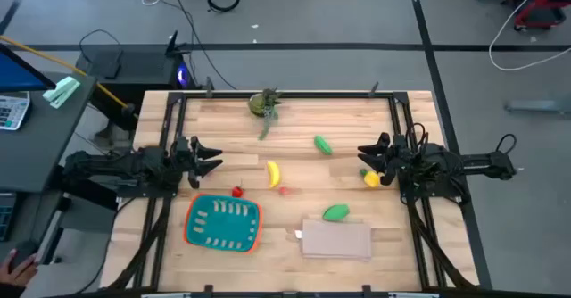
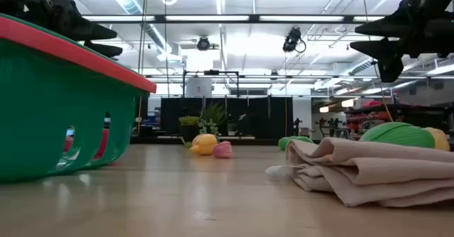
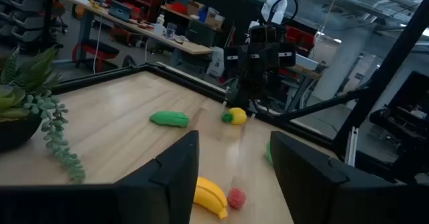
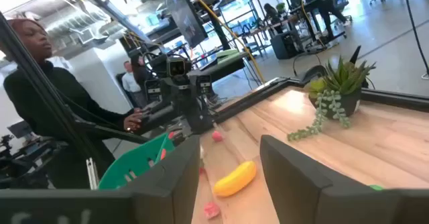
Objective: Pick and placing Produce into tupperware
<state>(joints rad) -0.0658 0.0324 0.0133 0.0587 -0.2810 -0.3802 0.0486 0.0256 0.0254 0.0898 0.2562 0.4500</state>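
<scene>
The teal tupperware (image 1: pixel 223 222) with its orange rim sits near the table's front left. On the wood lie a yellow banana (image 1: pixel 273 173), two small red pieces (image 1: pixel 237 191) (image 1: pixel 284 189), a green piece (image 1: pixel 323 144) farther back, another green piece (image 1: pixel 335 212) by the slab, and a yellow piece with a green top (image 1: pixel 370 177). My left gripper (image 1: pixel 217 158) hovers open, left of the banana (image 3: pixel 209 196). My right gripper (image 1: pixel 361 157) hovers open just beyond the yellow piece, facing the banana (image 4: pixel 234 178). Neither touches anything.
A beige folded slab (image 1: pixel 336 240) lies at the front right, beside the tupperware. A potted leafy plant (image 1: pixel 265 104) with a dangling stem stands at the far edge. Black frame rails (image 1: pixel 169 137) border the table. People (image 4: pixel 33 83) stand beyond the left side.
</scene>
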